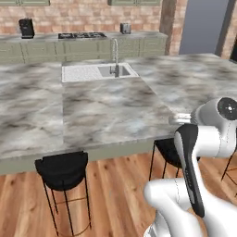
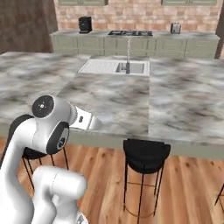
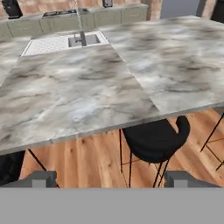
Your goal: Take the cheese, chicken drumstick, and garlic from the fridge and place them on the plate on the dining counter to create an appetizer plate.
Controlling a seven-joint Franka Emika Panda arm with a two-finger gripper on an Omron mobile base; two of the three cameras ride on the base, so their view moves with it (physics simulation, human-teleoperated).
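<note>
The hand [image 3: 105, 180] is wide apart and holds nothing, hanging near the dining counter [image 1: 106, 106] edge over a black stool [image 3: 153, 140]. No food or plate is in sight. I think nothing is fetched yet, so next the robot must find the fridge.

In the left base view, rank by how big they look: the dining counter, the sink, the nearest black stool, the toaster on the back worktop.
1. dining counter
2. black stool, inflated by nearness to the camera
3. sink
4. toaster, far back, so shrunk by distance
</note>
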